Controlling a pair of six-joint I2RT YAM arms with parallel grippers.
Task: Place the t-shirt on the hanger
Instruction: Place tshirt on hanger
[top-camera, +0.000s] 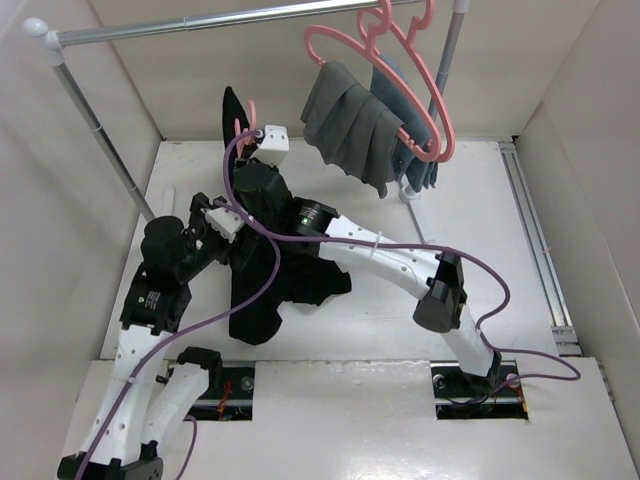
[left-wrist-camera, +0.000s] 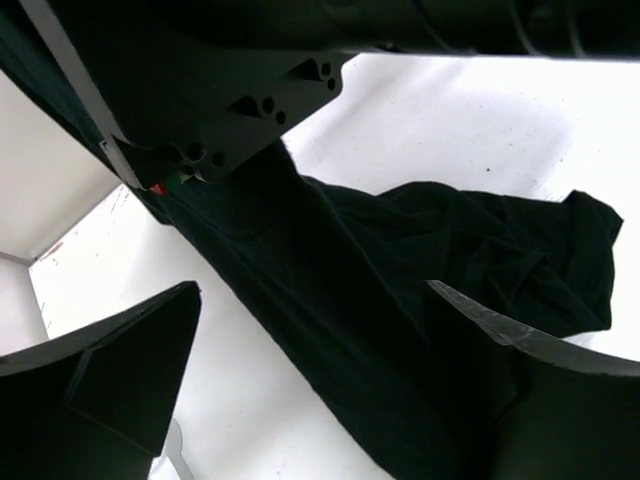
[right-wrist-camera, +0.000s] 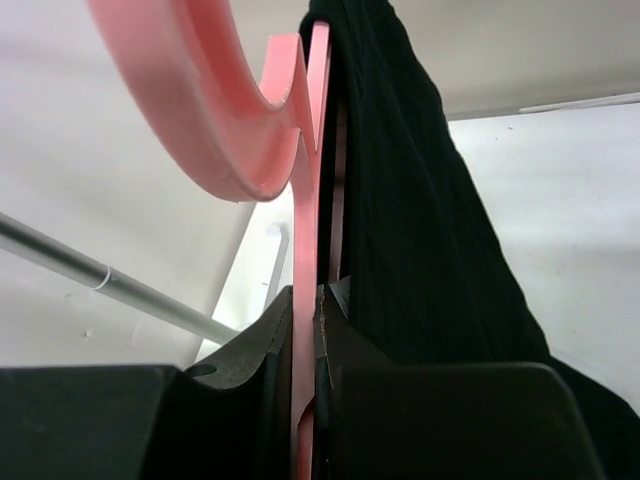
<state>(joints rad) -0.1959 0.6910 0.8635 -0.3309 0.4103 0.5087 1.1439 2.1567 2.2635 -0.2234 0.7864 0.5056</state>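
Observation:
My right gripper (top-camera: 247, 152) is shut on the pink hanger (top-camera: 243, 122) and holds it upright above the table, hook upward. In the right wrist view the hanger's flat neck (right-wrist-camera: 305, 200) is clamped between the fingers, and the gripper (right-wrist-camera: 312, 300) has the black t-shirt (right-wrist-camera: 420, 220) draped just to its right. The t-shirt (top-camera: 262, 300) hangs from the hanger down onto the table in a crumpled heap. My left gripper (top-camera: 222, 215) is open beside the hanging cloth. In the left wrist view the gripper (left-wrist-camera: 320, 345) has its fingers spread wide, with the t-shirt (left-wrist-camera: 400, 290) beyond them, untouched.
A metal clothes rail (top-camera: 220, 20) crosses the back, with a slanted post (top-camera: 100, 130) at left. Two other pink hangers hang from it at right, bearing a dark grey garment (top-camera: 350, 120) and a blue-grey one (top-camera: 415, 150). White walls enclose the table.

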